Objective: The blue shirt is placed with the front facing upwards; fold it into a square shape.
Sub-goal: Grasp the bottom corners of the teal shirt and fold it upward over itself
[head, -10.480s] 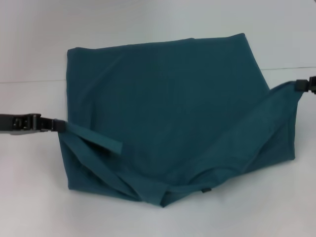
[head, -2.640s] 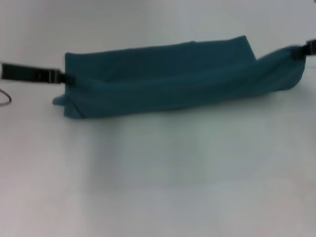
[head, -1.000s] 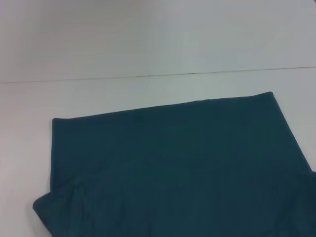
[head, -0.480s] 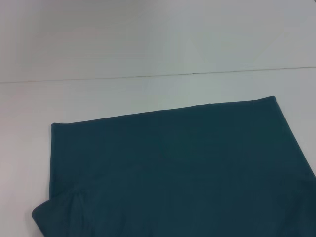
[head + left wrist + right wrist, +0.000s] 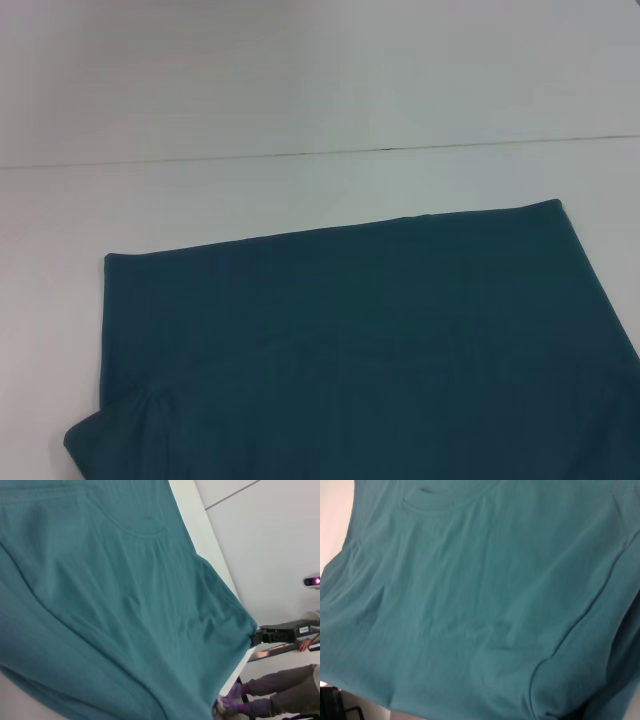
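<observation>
Slid slightly nearer since half a second ago: blue shirt (image 5: 370, 340) on table (image 5: 300, 190); right gripper (image 5: 256, 638) clenched on its corner, left gripper's state unclear.

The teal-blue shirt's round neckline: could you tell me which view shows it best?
The left wrist view: the round neckline curves clear on the teal-blue cotton shirt. The right wrist view crops it; the head view shows only plain cloth.

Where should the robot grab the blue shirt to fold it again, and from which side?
Probably the blue shirt's far corners: one far-left, one far-right. Those edges lie flat and straight on the white table, so each gripper could come in from its own side and pinch a corner.
</observation>
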